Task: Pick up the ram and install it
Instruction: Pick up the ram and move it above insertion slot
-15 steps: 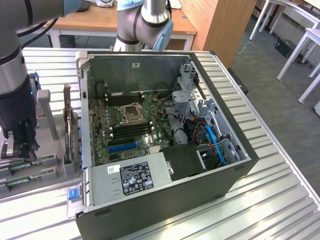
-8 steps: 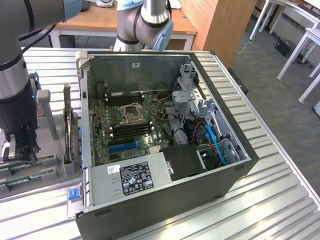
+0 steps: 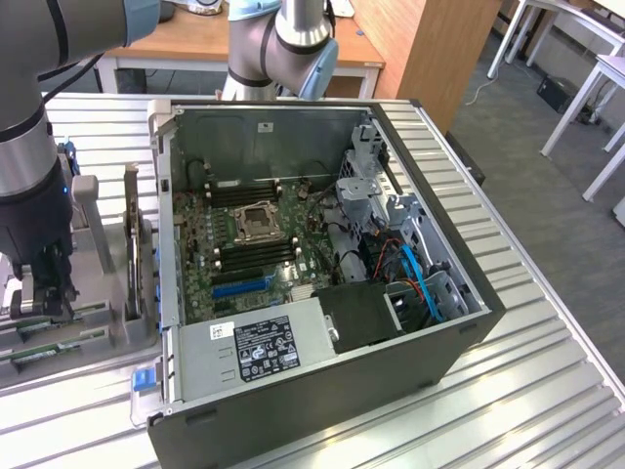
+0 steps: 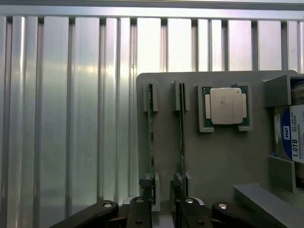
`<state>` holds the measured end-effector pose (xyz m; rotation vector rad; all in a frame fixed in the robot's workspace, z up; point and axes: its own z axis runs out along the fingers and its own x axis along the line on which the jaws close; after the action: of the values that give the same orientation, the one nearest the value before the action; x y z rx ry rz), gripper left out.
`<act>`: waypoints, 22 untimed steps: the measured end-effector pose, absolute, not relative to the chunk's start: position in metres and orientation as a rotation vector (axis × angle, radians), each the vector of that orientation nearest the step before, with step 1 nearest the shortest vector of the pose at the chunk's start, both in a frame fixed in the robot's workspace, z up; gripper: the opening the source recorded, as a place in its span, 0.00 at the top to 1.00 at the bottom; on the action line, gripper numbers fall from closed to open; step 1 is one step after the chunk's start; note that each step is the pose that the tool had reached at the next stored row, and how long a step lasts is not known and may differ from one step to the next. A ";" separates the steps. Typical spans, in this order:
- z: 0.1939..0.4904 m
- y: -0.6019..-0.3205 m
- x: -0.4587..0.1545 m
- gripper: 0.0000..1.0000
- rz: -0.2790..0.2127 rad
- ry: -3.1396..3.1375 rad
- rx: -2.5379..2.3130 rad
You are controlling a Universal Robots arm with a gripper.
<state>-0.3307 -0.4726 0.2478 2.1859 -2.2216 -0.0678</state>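
Two green ram sticks stand on edge in slots of a grey parts holder: one ram stick and a second beside it. My gripper hovers low over their near ends, and its dark fingers stand apart with a gap between them, holding nothing. In the exterior view the gripper hangs over the holder at the left, where the green sticks lie under it. The open computer case shows the motherboard's black ram slots.
A square CPU chip and a hard drive with a blue-white label sit in the same holder. A second robot arm stands behind the case. The ribbed metal table surrounds everything. A wooden cabinet is at the back.
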 end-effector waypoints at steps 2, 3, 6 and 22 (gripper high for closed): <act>0.248 -0.473 -0.331 0.70 -0.068 -2.222 2.186; 0.247 -0.473 -0.331 0.70 -0.068 -2.221 2.187; 0.247 -0.473 -0.332 0.70 -0.068 -2.207 2.201; 0.238 -0.473 -0.333 0.70 -0.062 -2.155 2.247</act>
<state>-0.3326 -0.4726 0.2377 2.2466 -2.1548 -0.0624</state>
